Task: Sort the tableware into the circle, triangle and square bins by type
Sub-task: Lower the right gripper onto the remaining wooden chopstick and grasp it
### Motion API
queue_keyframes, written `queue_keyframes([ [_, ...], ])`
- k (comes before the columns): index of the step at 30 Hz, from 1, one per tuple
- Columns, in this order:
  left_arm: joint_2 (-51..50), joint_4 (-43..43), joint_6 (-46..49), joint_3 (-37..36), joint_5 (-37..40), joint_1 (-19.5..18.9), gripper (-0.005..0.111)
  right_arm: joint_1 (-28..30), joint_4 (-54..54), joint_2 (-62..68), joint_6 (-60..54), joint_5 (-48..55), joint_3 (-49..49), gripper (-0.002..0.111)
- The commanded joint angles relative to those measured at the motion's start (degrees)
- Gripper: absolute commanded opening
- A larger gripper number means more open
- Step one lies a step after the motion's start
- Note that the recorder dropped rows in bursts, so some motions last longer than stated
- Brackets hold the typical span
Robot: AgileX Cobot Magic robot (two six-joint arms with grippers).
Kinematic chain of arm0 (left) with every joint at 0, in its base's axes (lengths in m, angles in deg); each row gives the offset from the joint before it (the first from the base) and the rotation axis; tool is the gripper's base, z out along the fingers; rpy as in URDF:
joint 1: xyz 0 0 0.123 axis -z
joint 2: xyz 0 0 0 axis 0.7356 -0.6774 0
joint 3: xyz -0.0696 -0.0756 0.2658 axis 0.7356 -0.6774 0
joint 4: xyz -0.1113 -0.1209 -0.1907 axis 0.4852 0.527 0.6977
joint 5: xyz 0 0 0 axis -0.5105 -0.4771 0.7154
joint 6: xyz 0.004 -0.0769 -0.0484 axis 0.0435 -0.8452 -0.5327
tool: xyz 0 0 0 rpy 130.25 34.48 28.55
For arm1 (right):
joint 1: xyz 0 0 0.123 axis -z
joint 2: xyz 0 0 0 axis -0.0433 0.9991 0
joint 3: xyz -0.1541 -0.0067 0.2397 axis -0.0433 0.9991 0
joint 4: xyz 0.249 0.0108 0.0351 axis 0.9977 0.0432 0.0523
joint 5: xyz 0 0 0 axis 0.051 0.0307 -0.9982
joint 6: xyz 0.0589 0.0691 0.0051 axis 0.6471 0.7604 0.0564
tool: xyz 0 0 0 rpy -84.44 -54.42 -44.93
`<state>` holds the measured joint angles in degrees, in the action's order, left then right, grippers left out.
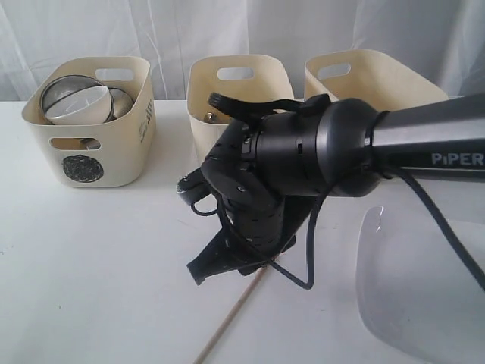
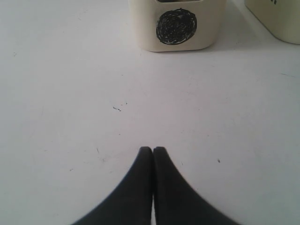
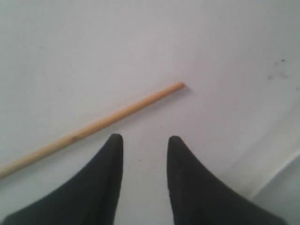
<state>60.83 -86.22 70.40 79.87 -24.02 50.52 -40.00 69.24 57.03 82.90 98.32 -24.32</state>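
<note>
One wooden chopstick (image 3: pixel 93 125) lies on the white table, also seen in the exterior view (image 1: pixel 231 318). My right gripper (image 3: pixel 144 139) hovers open just short of the chopstick, with nothing between its fingers; in the exterior view the right gripper (image 1: pixel 208 269) points down at the table. A large clear plastic tub stands at the front right. A white bowl (image 1: pixel 76 108) and a steel bowl (image 1: pixel 61 89) sit in the circle bin (image 1: pixel 83 168). My left gripper (image 2: pixel 153 150) is shut and empty over bare table, facing the circle bin (image 2: pixel 177 42).
Three cream bins stand in a row at the back: the circle bin, a middle bin (image 1: pixel 198 129) with something steel inside, and a right bin (image 1: pixel 379 80). The right arm's black body (image 1: pixel 341 152) hides part of the middle bin. A white curtain hangs behind.
</note>
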Motion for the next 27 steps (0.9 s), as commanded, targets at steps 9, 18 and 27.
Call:
queue_keyframes([
  [9,0.2,0.6,-0.1,-0.2,0.0,0.4,0.0,1.8,-3.5,-0.4,8.8,-2.5,1.7,0.051],
  [18,0.2,0.6,-0.1,-0.2,0.0,0.4,0.0,1.8,0.6,-1.2,72.4,-19.6,6.0,0.049],
  [27,0.2,0.6,-0.1,-0.2,0.0,0.4,0.0,1.8,-3.0,1.3,69.3,-26.7,6.0,0.049],
])
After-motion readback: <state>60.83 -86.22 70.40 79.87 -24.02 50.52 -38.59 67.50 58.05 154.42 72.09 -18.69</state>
